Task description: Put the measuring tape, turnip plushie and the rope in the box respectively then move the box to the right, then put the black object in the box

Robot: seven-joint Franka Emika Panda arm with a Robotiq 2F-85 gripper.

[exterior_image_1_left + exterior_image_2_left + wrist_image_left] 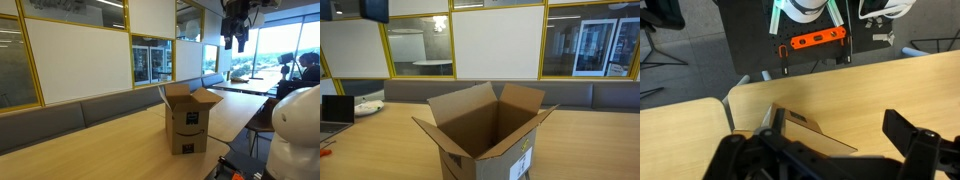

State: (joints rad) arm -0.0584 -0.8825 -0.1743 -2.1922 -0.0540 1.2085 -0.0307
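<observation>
The brown cardboard box [188,120] stands on the wooden table with its top flaps open and the black smile logo on the near side. In another exterior view [485,135] its inside looks empty. My gripper [236,38] hangs high above the table, beyond and above the box. In the wrist view the gripper [825,150] is open with nothing between its fingers, and one box flap [810,130] shows below it. The measuring tape, turnip plushie, rope and black object are out of view.
A laptop [334,110] and a white object [366,104] lie on the table to one side of the box. Small orange and dark items [236,172] sit on the robot's black stand. Benches and glass walls stand behind. An orange spirit level [818,41] shows on the floor side.
</observation>
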